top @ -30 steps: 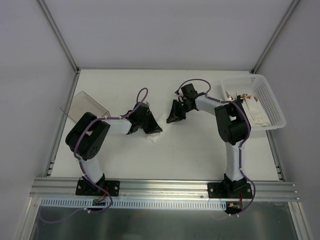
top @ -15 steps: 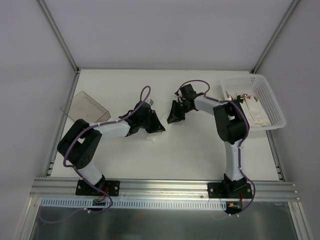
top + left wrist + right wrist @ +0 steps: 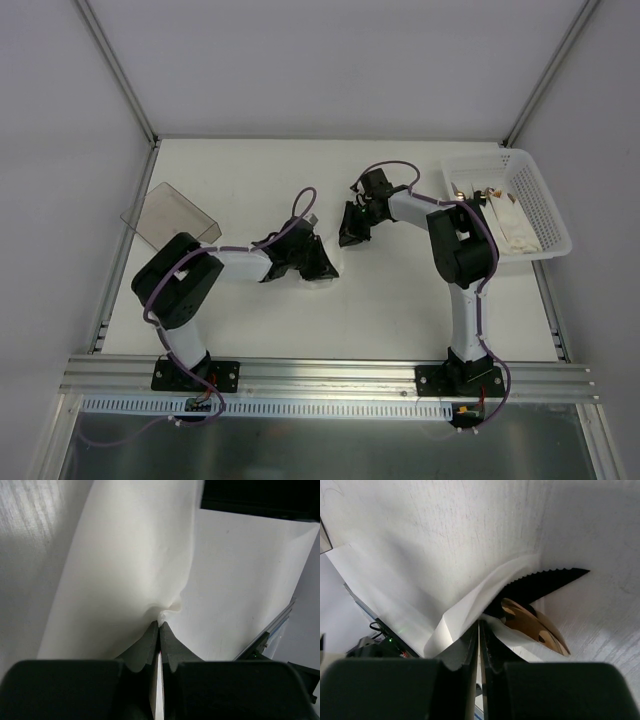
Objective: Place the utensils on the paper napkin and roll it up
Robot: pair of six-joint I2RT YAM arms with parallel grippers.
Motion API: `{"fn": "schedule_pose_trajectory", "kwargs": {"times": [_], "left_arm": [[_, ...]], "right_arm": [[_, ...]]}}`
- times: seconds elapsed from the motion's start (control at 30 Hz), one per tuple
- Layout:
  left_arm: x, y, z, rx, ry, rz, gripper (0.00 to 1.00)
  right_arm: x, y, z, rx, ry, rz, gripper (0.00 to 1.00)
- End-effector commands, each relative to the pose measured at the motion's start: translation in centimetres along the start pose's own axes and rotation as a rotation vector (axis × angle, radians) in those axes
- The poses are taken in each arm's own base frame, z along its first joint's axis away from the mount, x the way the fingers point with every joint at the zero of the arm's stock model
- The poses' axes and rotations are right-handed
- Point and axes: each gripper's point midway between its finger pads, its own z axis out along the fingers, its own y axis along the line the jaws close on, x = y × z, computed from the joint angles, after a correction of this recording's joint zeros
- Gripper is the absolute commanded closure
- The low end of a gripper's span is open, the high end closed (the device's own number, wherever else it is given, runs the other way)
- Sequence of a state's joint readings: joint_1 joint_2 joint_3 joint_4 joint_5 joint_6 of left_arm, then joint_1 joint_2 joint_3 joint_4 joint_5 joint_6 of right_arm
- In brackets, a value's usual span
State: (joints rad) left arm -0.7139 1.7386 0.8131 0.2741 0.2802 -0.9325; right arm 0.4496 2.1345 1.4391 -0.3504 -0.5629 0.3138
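Observation:
The white paper napkin (image 3: 130,565) is pinched at a puckered fold by my left gripper (image 3: 159,624), which is shut on it. My right gripper (image 3: 479,624) is shut on another edge of the napkin (image 3: 470,605), whose flap is lifted. Under that flap lies a tan-brown wooden utensil (image 3: 532,625), partly wrapped, with a serrated black knife blade above it. From above, the left gripper (image 3: 320,266) and right gripper (image 3: 346,236) stand close together at mid-table, hiding nearly all of the napkin.
A white perforated basket (image 3: 548,205) at the right edge holds white paper and brown pieces (image 3: 482,190). A clear smoky container (image 3: 170,212) lies at the left. The metal frame rail runs along the near edge.
My left gripper has moved right and slightly farther from the right gripper, carrying its hold on the napkin. The right gripper has barely shifted.

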Motion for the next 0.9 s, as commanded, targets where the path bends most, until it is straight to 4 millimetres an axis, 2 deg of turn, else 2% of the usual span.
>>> {"fn": "schedule_pose_trajectory", "kwargs": {"times": [0.0, 0.4, 0.43, 0.6, 0.7, 0.87], "left_arm": [[2.1, 0.0, 1.1, 0.039, 0.054, -0.036, 1.0], [5.3, 5.1, 3.4, -0.041, 0.109, -0.165, 1.0], [5.2, 5.0, 3.6, -0.023, 0.102, -0.171, 1.0], [7.0, 7.4, 4.1, -0.035, 0.125, -0.289, 1.0], [7.8, 8.5, 4.4, -0.047, 0.138, -0.327, 1.0], [8.5, 9.7, 4.5, -0.084, 0.145, -0.356, 1.0]], "right_arm": [[0.3, -3.1, 0.6, 0.134, -0.006, 0.022, 0.92], [0.3, -3.0, 0.3, 0.139, -0.002, 0.01, 0.93], [0.1, -2.8, 0.1, 0.137, -0.008, -0.003, 0.93], [-0.1, -3.0, -0.2, 0.142, -0.013, -0.007, 0.92], [0.0, -3.0, -0.2, 0.144, -0.003, -0.018, 0.92], [-1.0, -2.3, -1.3, 0.142, -0.038, -0.072, 0.91]]}}
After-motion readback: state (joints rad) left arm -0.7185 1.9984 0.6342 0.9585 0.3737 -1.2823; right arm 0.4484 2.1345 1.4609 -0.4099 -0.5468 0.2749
